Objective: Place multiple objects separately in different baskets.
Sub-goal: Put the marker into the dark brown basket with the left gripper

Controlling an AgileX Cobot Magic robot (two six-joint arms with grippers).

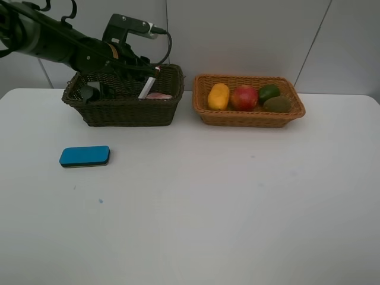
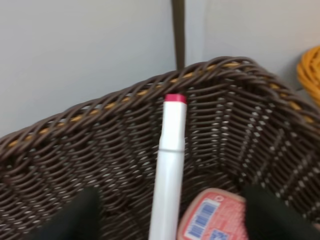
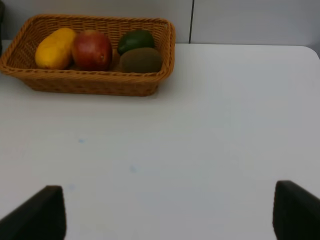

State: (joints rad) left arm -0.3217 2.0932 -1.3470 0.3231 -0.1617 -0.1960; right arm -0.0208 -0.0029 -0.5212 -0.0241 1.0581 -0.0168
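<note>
White tabletop, back edge: left gripper, jaws spread wide, is hovering over white pink-tipped marker leaning inside dark olive-brown woven basket. Right gripper is gaping, empty. Risk: withdrawing fingers snagging marker, tipping it out.

The left arm is black and glossy, built of rounded tubular links with grey reflections along them. A boxy black camera housing sits on its wrist, with a pale plate at one end. A black cable loops from that housing down the side, and thin black cable loops arch above the links farther back. In both wrist views the fingertips are plain matt black, blunt-edged blocks.
</note>
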